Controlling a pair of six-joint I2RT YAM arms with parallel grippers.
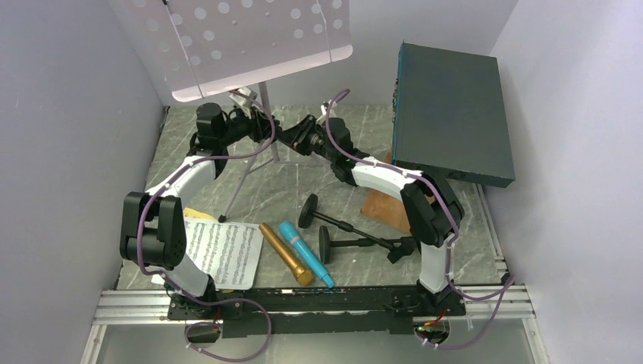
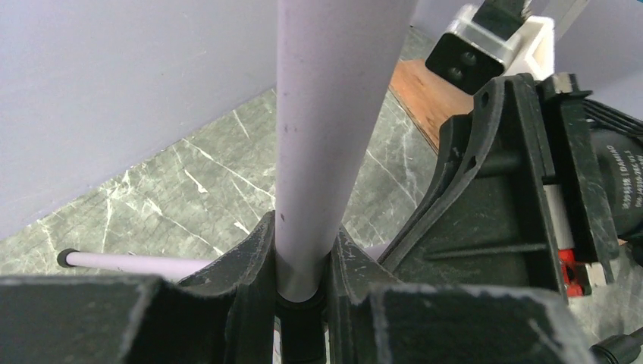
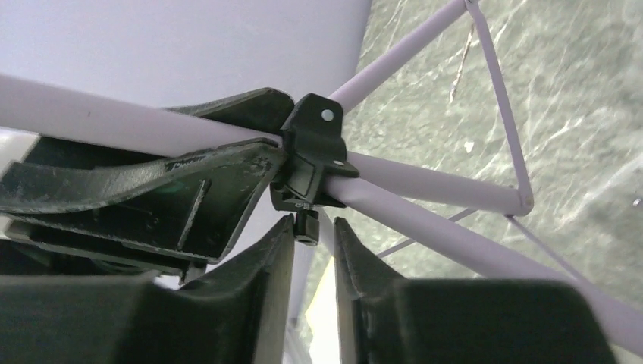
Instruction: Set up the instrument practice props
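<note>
Music desk (image 1: 250, 42), a pale perforated sheet, stood at the far left of the marbled grey table (image 1: 288, 197). Its smooth round pole (image 2: 322, 114) ran down to thin silver tripod legs (image 1: 244, 187), and the left gripper (image 2: 303, 254) was closed around that tube. The right gripper (image 3: 313, 235) read narrow, with matte black fingers flanking the tab of the black collar (image 3: 311, 163); I could not tell whether they pinched it. Gold microphone (image 1: 286, 254) and blue microphone (image 1: 305, 254) lay side by side, long axes running far-left to near-right.

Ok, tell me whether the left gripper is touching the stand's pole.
Touching. The left wrist view shows the left gripper clamped on the stand's pole, pressing it from both sides.
</note>
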